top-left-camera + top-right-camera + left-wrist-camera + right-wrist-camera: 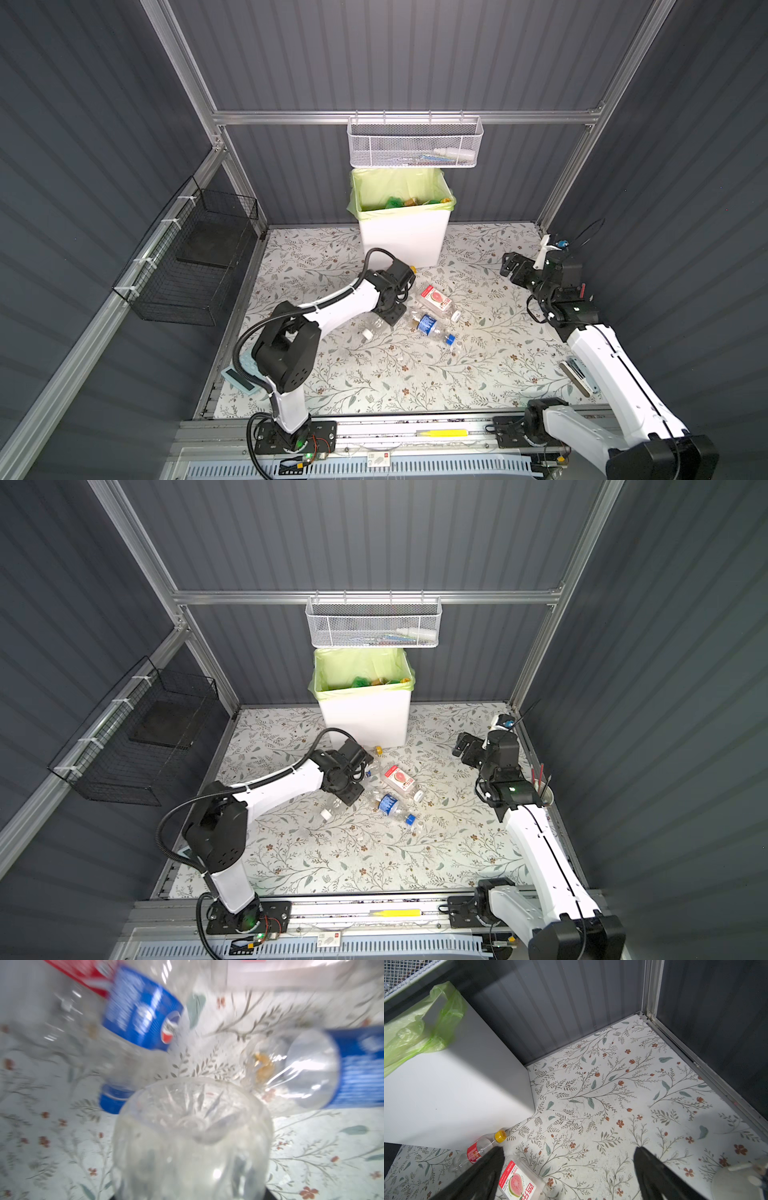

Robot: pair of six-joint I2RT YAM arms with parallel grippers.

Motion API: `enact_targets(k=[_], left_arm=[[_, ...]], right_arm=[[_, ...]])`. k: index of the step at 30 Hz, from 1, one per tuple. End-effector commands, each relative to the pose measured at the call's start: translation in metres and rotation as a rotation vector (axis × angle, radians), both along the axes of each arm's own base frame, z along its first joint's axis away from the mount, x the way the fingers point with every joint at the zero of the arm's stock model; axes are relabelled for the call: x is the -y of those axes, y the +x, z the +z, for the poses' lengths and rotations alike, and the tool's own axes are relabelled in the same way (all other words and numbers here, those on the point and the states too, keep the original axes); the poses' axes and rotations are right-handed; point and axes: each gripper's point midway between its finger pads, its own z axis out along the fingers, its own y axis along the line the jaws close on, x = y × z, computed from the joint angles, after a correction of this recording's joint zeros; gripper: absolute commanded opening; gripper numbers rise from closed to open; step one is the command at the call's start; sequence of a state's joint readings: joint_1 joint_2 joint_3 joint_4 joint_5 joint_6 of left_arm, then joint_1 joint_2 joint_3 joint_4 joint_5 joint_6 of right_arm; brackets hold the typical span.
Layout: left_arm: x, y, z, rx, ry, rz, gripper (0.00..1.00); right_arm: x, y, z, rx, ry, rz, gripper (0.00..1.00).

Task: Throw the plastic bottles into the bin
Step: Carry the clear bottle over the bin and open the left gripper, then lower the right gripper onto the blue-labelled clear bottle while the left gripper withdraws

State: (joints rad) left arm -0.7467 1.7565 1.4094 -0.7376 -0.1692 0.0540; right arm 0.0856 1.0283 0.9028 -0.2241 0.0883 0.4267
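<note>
While left gripper (386, 318) holds clear bottle low over table (478, 374), right gripper (569, 1151) spread wide, empty, held aside, prob. to keep clear. Other bottles (428, 324) lie nearby, in front of bin (403, 237).

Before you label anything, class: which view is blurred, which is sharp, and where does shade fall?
Left wrist view: motion-blurred throughout, the clear bottle nearest the lens soft, blue labels smeared. Right wrist view: sharp, a wall of the bin in shade. Both top views: crisp, the table bright against dark walls.
</note>
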Motion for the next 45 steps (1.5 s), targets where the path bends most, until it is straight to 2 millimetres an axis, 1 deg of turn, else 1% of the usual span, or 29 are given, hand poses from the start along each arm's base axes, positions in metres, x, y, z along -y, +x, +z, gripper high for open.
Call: enact_targets(k=[1,2,4,7,9,10,12,14,15,17,19,21,22,23,24,25,27,28,29,30,32,35,38,39,41,42,45], left_arm=[[0.004,0.030,0.129,0.311,-0.138,0.011,0.51],[0.000,0.036,0.162,0.397,-0.160,0.016,0.50],[-0.010,0.047,0.248,0.626,-0.236,0.030,0.49],[-0.028,0.050,0.362,0.947,-0.399,0.065,0.49],[-0.037,0.046,0.415,1.109,-0.513,0.071,0.53],[-0.040,0.046,0.435,1.167,-0.567,0.067,0.54],[-0.040,0.056,0.452,1.215,-0.621,0.071,0.55],[-0.035,0.079,0.450,1.201,-0.660,0.093,0.56],[-0.031,0.096,0.441,1.175,-0.681,0.099,0.56],[-0.023,0.131,0.418,1.110,-0.711,0.125,0.57],[-0.015,0.174,0.385,1.007,-0.738,0.166,0.62],[-0.004,0.211,0.354,0.891,-0.752,0.194,0.66],[0.002,0.220,0.345,0.839,-0.742,0.192,0.70],[0.006,0.224,0.340,0.814,-0.735,0.187,0.78],[0.010,0.223,0.346,0.807,-0.751,0.174,0.92],[0.010,0.219,0.354,0.821,-0.772,0.165,1.00],[0.002,0.207,0.374,0.897,-0.814,0.158,1.00],[-0.005,0.198,0.388,0.958,-0.846,0.163,1.00],[-0.012,0.190,0.398,1.002,-0.862,0.170,1.00],[-0.020,0.181,0.406,1.032,-0.867,0.178,1.00],[-0.029,0.167,0.415,1.048,-0.851,0.180,1.00],[-0.038,0.152,0.414,1.047,-0.834,0.181,1.00],[-0.047,0.141,0.406,1.045,-0.821,0.197,1.00],[-0.050,0.137,0.402,1.040,-0.813,0.205,1.00],[-0.055,0.134,0.387,1.022,-0.788,0.227,1.00],[-0.059,0.133,0.378,1.013,-0.769,0.245,1.00],[-0.074,0.130,0.350,0.988,-0.706,0.312,1.00]], right_arm=[[0.000,0.003,0.005,0.022,0.009,0.002,0.99],[0.000,0.003,0.006,0.024,0.010,0.005,0.99],[-0.001,0.003,0.009,0.030,0.012,0.007,0.99],[-0.001,0.003,0.012,0.040,0.018,0.008,0.99],[-0.001,0.001,0.012,0.043,0.021,0.009,0.99],[-0.001,-0.001,0.013,0.045,0.021,0.010,0.99],[0.000,-0.004,0.014,0.049,0.015,0.007,0.99],[0.002,-0.007,0.017,0.055,0.006,0.002,0.99],[0.002,-0.009,0.018,0.059,0.003,-0.001,0.99],[0.003,-0.012,0.018,0.062,0.001,-0.001,0.99],[0.001,-0.013,0.019,0.063,0.011,0.012,0.99],[-0.003,-0.013,0.018,0.057,0.021,0.029,0.99],[-0.005,-0.014,0.018,0.054,0.024,0.040,0.99],[-0.006,-0.015,0.018,0.048,0.025,0.048,0.99],[-0.007,-0.016,0.019,0.043,0.022,0.056,0.99],[-0.008,-0.017,0.019,0.040,0.022,0.061,0.99],[-0.010,-0.019,0.020,0.041,0.026,0.072,0.99],[-0.012,-0.020,0.020,0.040,0.030,0.083,0.99],[-0.014,-0.021,0.019,0.038,0.033,0.097,0.99],[-0.018,-0.022,0.018,0.033,0.034,0.116,0.99],[-0.024,-0.023,0.015,0.019,0.016,0.146,0.98],[-0.038,-0.023,0.007,-0.019,-0.057,0.200,0.98],[-0.066,-0.023,-0.005,-0.068,-0.155,0.288,0.99],[-0.079,-0.023,-0.010,-0.087,-0.193,0.329,0.99],[-0.106,-0.023,-0.021,-0.117,-0.250,0.406,0.99],[-0.120,-0.026,-0.038,-0.179,-0.285,0.452,0.99],[-0.161,-0.032,-0.064,-0.266,-0.365,0.569,0.99]])
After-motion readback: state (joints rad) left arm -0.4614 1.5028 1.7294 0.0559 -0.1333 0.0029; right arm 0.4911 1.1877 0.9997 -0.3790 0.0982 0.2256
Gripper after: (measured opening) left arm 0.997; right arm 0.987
